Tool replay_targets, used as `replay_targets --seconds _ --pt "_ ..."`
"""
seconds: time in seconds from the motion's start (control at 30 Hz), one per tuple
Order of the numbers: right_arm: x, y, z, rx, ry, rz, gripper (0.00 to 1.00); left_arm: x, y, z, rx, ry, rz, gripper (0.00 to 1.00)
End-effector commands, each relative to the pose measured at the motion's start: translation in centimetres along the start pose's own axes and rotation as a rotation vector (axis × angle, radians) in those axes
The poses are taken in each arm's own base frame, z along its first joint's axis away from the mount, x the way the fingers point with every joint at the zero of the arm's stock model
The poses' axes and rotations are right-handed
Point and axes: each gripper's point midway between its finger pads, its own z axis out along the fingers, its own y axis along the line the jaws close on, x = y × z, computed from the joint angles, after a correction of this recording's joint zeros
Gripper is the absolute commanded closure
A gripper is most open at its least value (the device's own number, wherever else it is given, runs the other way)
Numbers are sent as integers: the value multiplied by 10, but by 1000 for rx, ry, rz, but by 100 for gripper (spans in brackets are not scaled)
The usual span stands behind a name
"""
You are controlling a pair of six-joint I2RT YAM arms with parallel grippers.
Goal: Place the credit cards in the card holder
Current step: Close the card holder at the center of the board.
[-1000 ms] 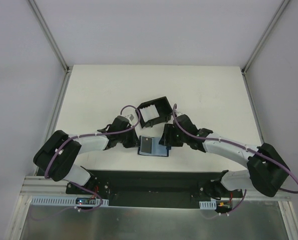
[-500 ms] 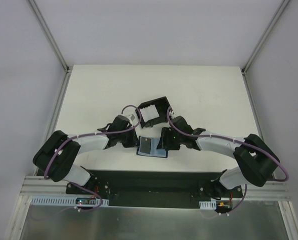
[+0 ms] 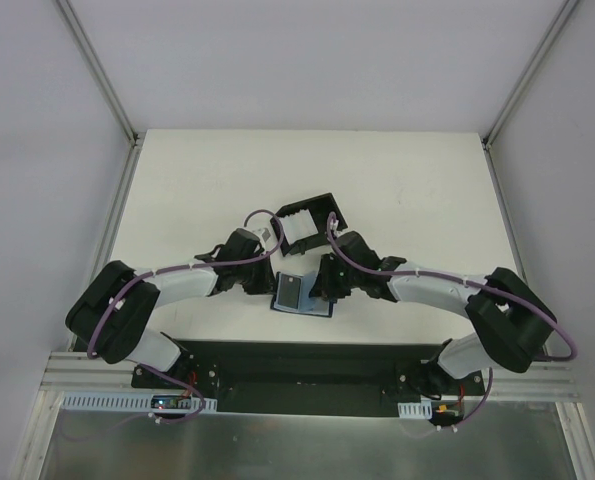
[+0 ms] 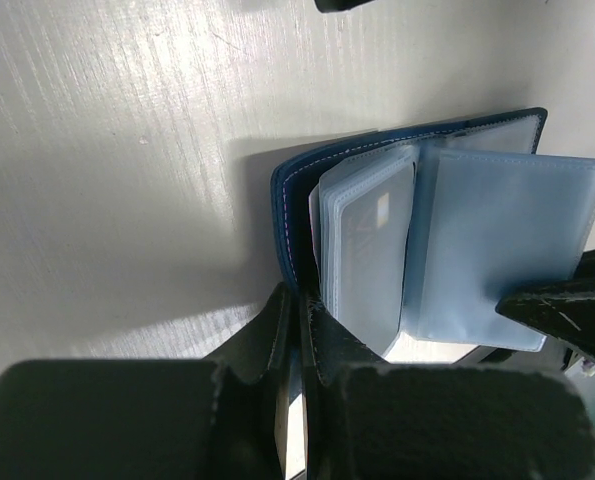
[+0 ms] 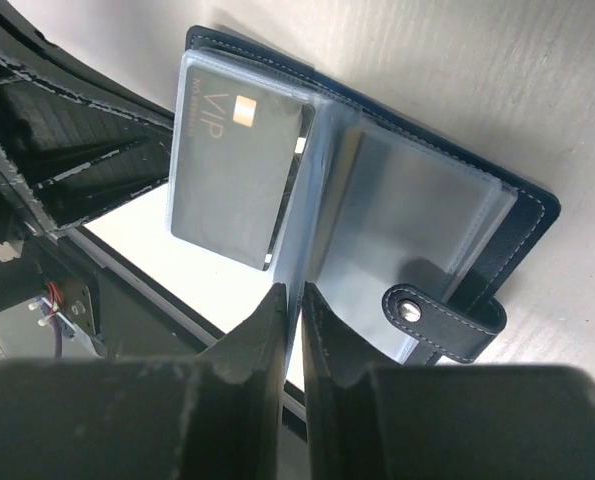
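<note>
A white table (image 3: 177,180) set within pale grey walls and aluminium framing carries the work, and the dark navy-blue folding card holder (image 3: 302,293) lies opened flat near its front edge, between the two arms. The left fingers (image 4: 297,316) are pressed together on the edge of the navy cover, so the holder is pinned in place. The right fingers (image 5: 295,300) are drawn nearly together on the lower edge of a clear plastic sleeve leaf (image 5: 417,230), which is pinched and stood up from the stack. A dark grey credit card (image 5: 239,170) is already lodged in one sleeve. A whitish card (image 3: 299,232) is seen in the black square plastic tray (image 3: 312,204) just behind the holder. The step in hand is judged to be the parting of sleeves to expose a free pocket; next, the leaf would need to be laid over and released, and a card fetched from the tray. The letters "VIP" are read on the lodged card beside a small gold chip. No brand is legible on the snap tab (image 5: 442,318).
</note>
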Motion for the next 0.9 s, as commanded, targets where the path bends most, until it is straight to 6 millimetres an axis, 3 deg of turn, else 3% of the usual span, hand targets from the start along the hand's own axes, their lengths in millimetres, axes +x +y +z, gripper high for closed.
replay_targets --seconds 0.0,0.1,0.23,0.57,0.6,0.67,0.87 --pt "-16 26 -10 -71 -54 -26 91 24 44 -9 -192 85 49 100" --pt "-16 25 -11 -68 -53 -28 98 20 45 -14 -210 82 70 100" --pt "-16 28 -12 -80 -53 -34 100 17 45 -19 -222 83 91 100" --pt "-21 48 -12 -160 -58 -40 86 14 41 -23 -222 93 112 100" --pt "-22 50 -12 -165 -59 -43 86 15 41 -23 -218 95 112 100" --pt "-23 48 -11 -146 -58 -38 97 15 39 -23 -211 97 107 100" --pt "-24 57 -9 -180 -48 -44 100 13 32 -24 -188 95 100 100"
